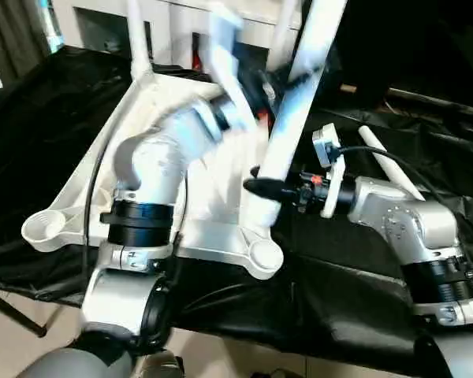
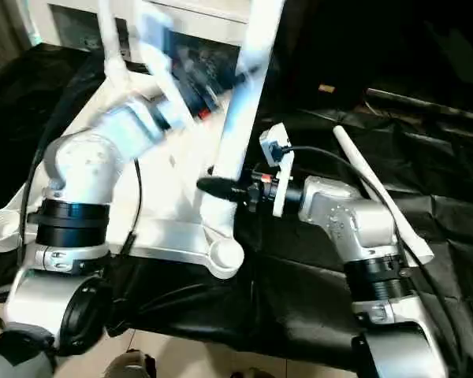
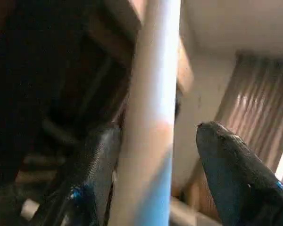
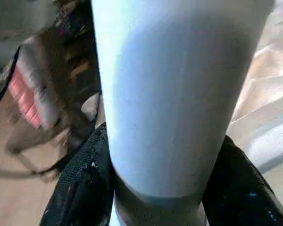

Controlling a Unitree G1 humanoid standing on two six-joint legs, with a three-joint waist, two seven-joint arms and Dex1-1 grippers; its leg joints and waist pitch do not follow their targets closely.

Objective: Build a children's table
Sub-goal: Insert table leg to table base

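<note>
Held leg (image 1: 296, 110): long axis steep, leaned slightly off vertical, thick end down at the near corner socket, thin end running up out of the head views.
Table top (image 1: 87, 185): laid ribbed underside up on the black cloth (image 1: 355, 299); another leg (image 1: 136, 39) is stood upright in a far corner socket.
Loose leg (image 2: 378, 193): laid flat on the cloth beside the right arm.
Right gripper (image 1: 256, 187): clamped on the held leg low down.
Left gripper (image 3: 155, 160): fingers spread; one finger (image 3: 96, 165) is set against the held leg, the other is apart.
</note>
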